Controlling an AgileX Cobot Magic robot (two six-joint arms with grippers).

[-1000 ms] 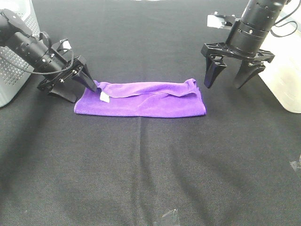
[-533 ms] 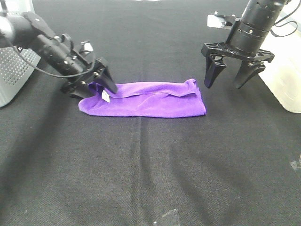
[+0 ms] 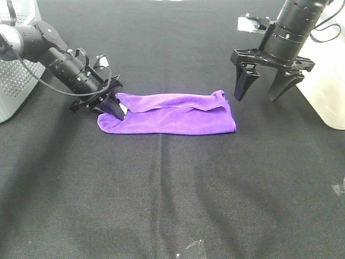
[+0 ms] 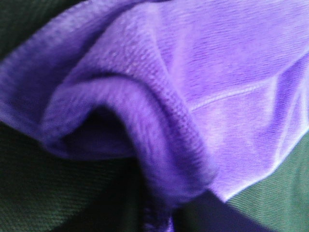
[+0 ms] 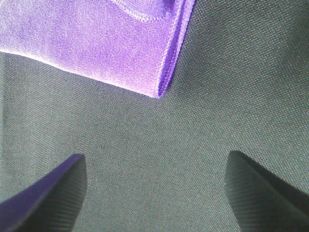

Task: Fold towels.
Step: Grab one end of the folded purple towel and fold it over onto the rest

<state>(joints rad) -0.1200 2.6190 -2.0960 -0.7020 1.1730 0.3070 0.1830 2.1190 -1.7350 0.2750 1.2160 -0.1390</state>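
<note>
The purple towel (image 3: pixel 172 116) lies folded into a long strip on the black table cover, its upper layer rumpled. My left gripper (image 3: pixel 115 109) sits low at the strip's left end, shut on the bunched corner where the white tag is. In the left wrist view, gathered purple towel (image 4: pixel 193 72) fills much of the picture and the dark, blurred fingertips show at the bottom middle. Just beyond the strip's right end my right gripper (image 3: pixel 257 97) hangs above the table, open and holding nothing. The right wrist view shows that end of the towel (image 5: pixel 96 43) ahead of the spread right gripper (image 5: pixel 154 159).
A white perforated basket (image 3: pixel 16 81) stands at the left edge. A white container (image 3: pixel 326 91) sits at the right edge behind the right arm. Small scraps of clear tape (image 3: pixel 188 249) lie near the front edge.
My left gripper slid rightwards onto the towel's left end and shut on it, pushing that end inwards so the strip is shorter. The right arm has not moved.
</note>
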